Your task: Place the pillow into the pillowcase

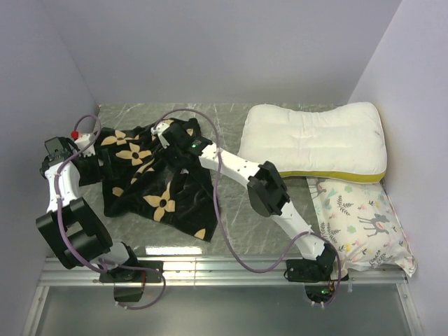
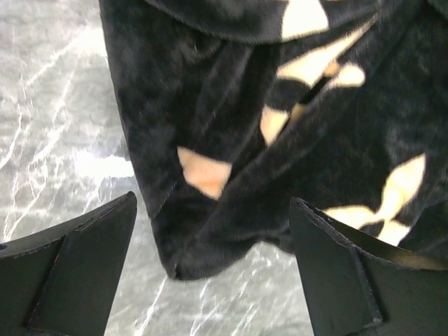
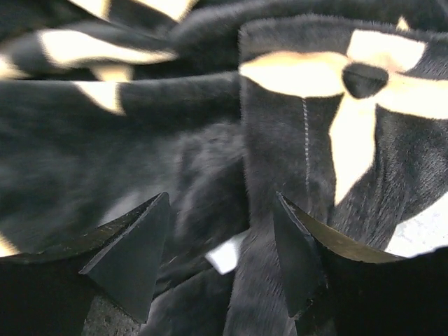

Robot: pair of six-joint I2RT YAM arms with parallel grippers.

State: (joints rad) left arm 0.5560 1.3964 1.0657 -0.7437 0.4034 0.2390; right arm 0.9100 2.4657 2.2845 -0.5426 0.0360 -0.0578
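The black plush pillowcase [image 1: 155,183] with tan flowers lies crumpled on the left half of the table. The white quilted pillow [image 1: 315,140] with a yellow edge band lies at the back right, apart from it. My left gripper [image 1: 94,168] is open at the pillowcase's left edge. In the left wrist view [image 2: 213,273] a corner of the pillowcase [image 2: 210,238] lies on the table, below its fingers. My right gripper [image 1: 168,143] is closing over the pillowcase's far part. In the right wrist view [image 3: 224,259] folds of the pillowcase [image 3: 210,140] and a small white tag [image 3: 225,255] lie between its fingers.
A white pillow printed with pastel deer and plants [image 1: 360,220] lies at the front right, below the quilted pillow. The grey marble tabletop [image 1: 241,224] is walled on three sides. A metal rail [image 1: 224,269] runs along the near edge by the arm bases.
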